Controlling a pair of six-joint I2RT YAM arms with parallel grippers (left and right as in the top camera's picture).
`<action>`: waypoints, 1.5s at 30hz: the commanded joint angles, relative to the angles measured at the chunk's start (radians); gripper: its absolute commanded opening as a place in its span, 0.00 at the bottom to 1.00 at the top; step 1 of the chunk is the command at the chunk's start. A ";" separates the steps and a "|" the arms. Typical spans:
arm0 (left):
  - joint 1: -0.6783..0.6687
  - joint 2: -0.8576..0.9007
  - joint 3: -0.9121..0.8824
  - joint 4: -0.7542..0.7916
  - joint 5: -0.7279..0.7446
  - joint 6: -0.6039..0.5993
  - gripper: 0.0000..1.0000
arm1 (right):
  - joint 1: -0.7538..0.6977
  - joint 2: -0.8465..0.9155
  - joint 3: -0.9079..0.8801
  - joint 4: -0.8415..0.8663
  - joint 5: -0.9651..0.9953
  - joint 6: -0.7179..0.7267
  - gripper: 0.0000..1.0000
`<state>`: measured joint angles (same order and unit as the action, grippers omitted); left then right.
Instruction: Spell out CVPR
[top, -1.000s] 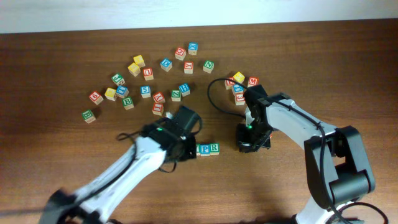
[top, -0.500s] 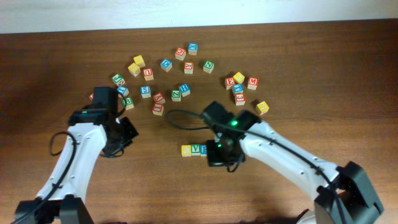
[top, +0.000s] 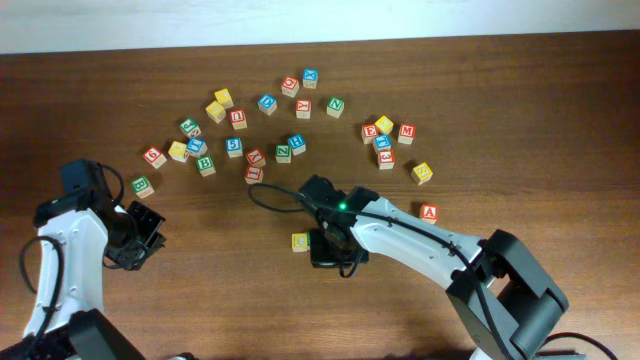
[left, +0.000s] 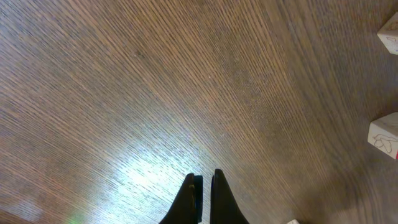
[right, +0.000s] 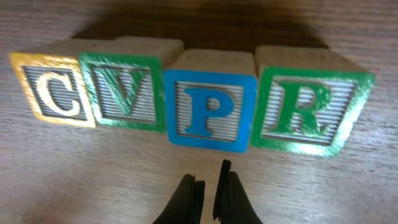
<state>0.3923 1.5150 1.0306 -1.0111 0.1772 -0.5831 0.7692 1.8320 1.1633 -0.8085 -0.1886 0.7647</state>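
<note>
In the right wrist view, four blocks stand side by side in a row on the wooden table: yellow C (right: 55, 93), green V (right: 124, 96), blue P (right: 210, 111), green R (right: 305, 112). My right gripper (right: 210, 177) is shut and empty, just in front of the P block, apart from it. In the overhead view it (top: 332, 250) covers most of the row; only the yellow C (top: 300, 241) shows. My left gripper (top: 135, 240) is shut and empty at the far left, over bare table (left: 204, 180).
Several loose letter blocks lie scattered at the back of the table (top: 238, 118). A red A block (top: 429, 212) and a yellow block (top: 422, 172) lie right of the row. A green block (top: 142, 186) sits near my left gripper.
My right arm has shifted left and now sits over the row. My left arm has drawn back from the middle to the far left of the table.
</note>
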 joint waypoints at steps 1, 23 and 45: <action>0.003 0.005 0.000 -0.003 0.014 0.012 0.00 | 0.004 0.011 -0.002 0.015 0.007 0.032 0.04; -0.003 0.005 0.000 0.000 0.014 0.021 0.00 | 0.003 0.006 -0.001 0.048 -0.096 -0.027 0.04; -0.731 0.221 -0.116 0.373 0.126 0.030 0.00 | -0.295 -0.023 -0.049 -0.085 0.065 -0.110 0.04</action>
<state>-0.2916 1.7084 0.9215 -0.6571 0.2592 -0.5606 0.4683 1.8008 1.1263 -0.9031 -0.1081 0.6582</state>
